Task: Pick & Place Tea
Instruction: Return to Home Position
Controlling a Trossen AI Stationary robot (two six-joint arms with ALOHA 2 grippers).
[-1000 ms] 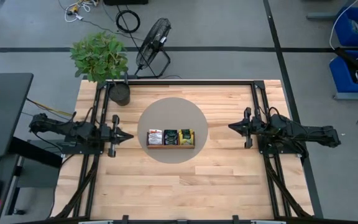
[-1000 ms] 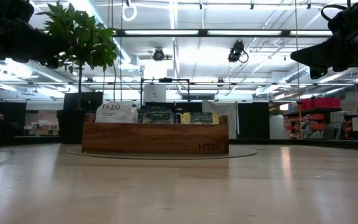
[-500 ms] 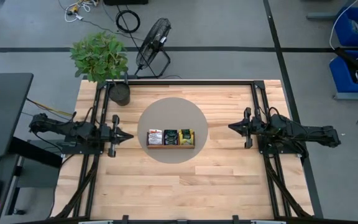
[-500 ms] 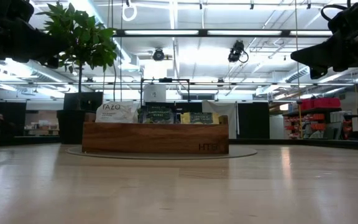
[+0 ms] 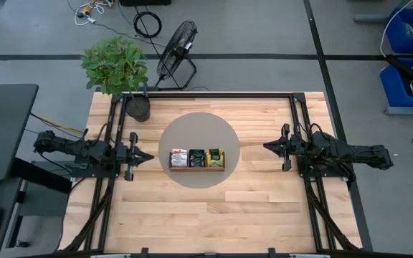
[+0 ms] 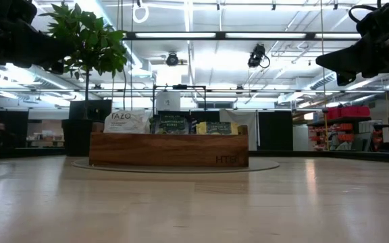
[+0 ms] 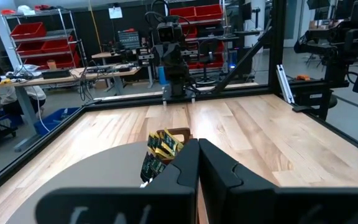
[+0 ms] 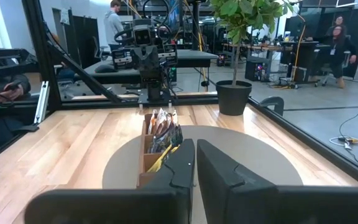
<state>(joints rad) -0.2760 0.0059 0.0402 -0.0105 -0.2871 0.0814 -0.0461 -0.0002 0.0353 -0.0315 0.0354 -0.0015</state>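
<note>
Pale wood planks make up the desk (image 5: 214, 215), and at its middle lies a grey round mat (image 5: 199, 127) with a long wooden tray (image 5: 197, 168) on it. All the tea sachets (image 5: 196, 157) stand upright in the tray's three compartments. Seen from above, the orange-and-white ones (image 5: 179, 157) are at the end nearer the left arm, the dark ones are in the middle, and the yellow-green ones (image 5: 215, 156) are at the end nearer the right arm. The left hand (image 5: 150, 157) hangs above the desk just off the mat's edge, its fingers (image 7: 185, 163) pressed together on nothing. The right hand (image 5: 265, 147) hangs off the opposite edge, its fingers (image 8: 180, 160) likewise closed and empty. A potted plant (image 5: 115, 64) stands at the desk's far left corner.
</note>
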